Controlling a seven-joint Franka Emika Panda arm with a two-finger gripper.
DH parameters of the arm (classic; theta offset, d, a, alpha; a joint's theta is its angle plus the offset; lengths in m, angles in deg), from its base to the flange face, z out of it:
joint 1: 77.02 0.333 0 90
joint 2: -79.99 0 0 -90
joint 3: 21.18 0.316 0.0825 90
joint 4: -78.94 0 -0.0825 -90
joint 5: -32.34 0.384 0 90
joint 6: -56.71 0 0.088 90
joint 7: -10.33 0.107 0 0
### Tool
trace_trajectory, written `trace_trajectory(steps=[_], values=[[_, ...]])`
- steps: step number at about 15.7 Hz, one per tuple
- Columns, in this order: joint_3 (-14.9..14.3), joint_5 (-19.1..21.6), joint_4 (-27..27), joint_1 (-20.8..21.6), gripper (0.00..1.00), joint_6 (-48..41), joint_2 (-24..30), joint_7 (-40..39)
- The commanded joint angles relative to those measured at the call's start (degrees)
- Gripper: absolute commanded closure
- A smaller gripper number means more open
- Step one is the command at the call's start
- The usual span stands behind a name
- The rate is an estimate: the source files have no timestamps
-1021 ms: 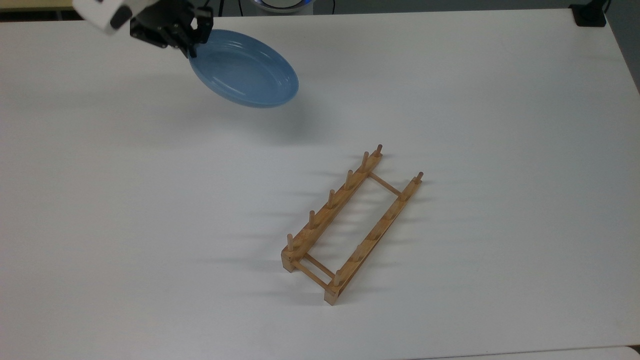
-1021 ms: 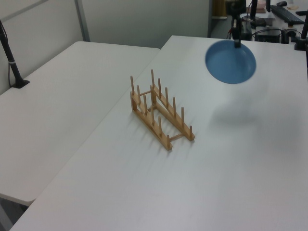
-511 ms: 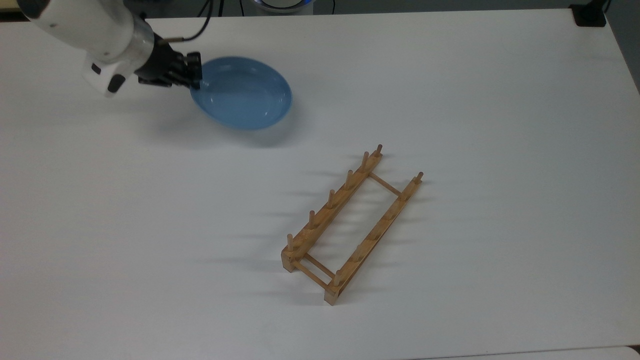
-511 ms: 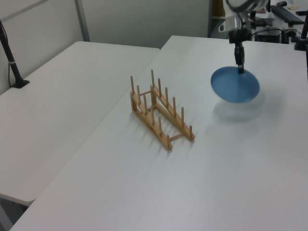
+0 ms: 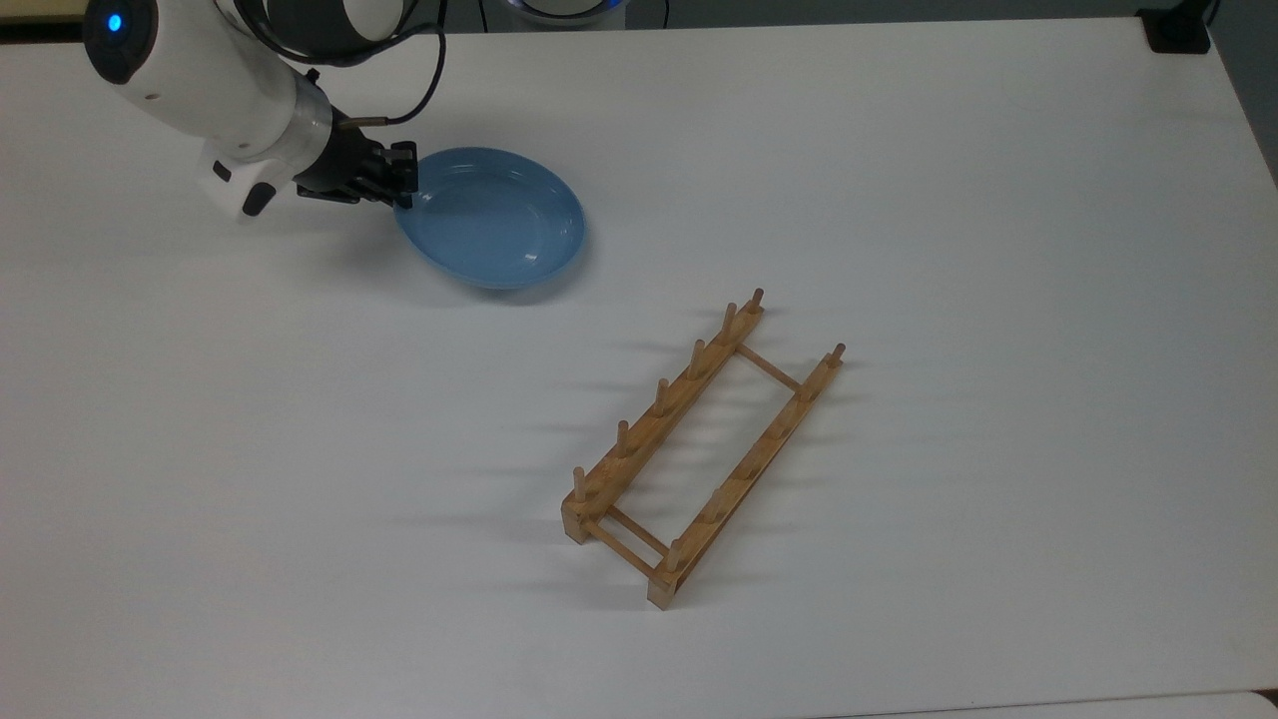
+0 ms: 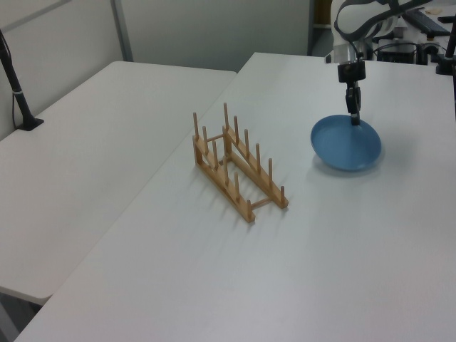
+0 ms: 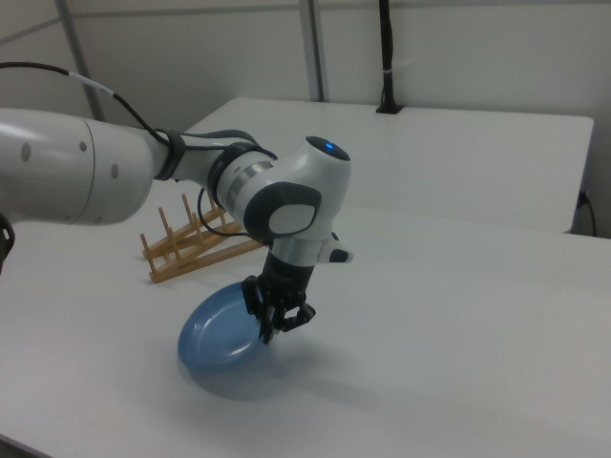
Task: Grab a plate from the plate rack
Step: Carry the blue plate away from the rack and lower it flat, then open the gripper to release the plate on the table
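In the top view, I am keeping the pincer clamped on the near-left edge of the plate, gripping by the rim because the shallow dish offers nothing else to pinch. The plate is sitting low over the table, well apart from the plate rack, whose slots are standing bare, so I am judging the lift-out as done and the set-down as under way.

In the left view, the pincer is hanging straight down onto the plate's far edge, with the plate looking tilted on or just above the table, right of the plate rack.

In the right view, the fingers are closing over the rim while the plate is tilting slightly toward the table.
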Motion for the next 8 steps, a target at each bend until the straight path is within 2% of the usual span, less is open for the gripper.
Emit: trace_trajectory(steps=[1,2,4,5,8], values=[[-0.45,0.51,-1.80,0.30,0.92,0.83,-0.39,-0.56],[-0.45,0.51,-1.80,0.22,0.68,0.74,-0.39,-0.47],[-0.45,0.51,-1.62,-0.22,0.08,0.30,-0.39,-0.30],[-0.45,0.51,-1.53,-0.22,0.00,0.13,-0.13,-0.21],[-0.54,0.68,-0.05,-0.31,0.00,-1.63,1.45,-0.12]])
